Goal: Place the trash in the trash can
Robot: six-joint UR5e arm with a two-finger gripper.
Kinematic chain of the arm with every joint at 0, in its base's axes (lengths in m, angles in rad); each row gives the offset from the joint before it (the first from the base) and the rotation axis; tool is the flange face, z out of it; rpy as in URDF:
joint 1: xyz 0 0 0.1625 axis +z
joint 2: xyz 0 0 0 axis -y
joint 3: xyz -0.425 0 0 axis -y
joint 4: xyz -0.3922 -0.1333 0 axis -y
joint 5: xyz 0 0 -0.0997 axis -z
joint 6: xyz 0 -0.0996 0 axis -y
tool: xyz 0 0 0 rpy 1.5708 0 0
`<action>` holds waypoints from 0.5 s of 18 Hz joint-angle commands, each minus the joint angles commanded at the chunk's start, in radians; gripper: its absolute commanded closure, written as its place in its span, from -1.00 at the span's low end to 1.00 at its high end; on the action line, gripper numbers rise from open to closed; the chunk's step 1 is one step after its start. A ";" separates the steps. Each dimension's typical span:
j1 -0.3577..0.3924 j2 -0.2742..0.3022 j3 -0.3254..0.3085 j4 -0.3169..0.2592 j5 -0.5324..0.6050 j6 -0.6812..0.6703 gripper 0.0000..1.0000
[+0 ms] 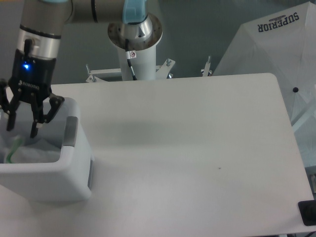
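Note:
The white trash can [59,177] with a grey side panel stands at the table's left edge. Inside it lies the clear plastic bag [27,152], its green strip showing at the left. My gripper [22,127] hangs just above the can's opening. It is open, with fingers spread and nothing between them, and the bag lies loose below them. The crushed bottle is not visible; the can's wall hides most of the inside.
The arm's white base post [136,54] rises behind the table's far edge. A white folded umbrella marked SUPERIOR [276,54] stands at the right. A small dark object [308,213] sits at the table's lower right corner.

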 joint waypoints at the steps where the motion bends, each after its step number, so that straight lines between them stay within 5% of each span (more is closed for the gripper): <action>1: 0.046 0.012 0.000 0.000 0.009 0.008 -1.00; 9: 0.322 0.008 -0.034 -0.017 0.058 0.317 -1.00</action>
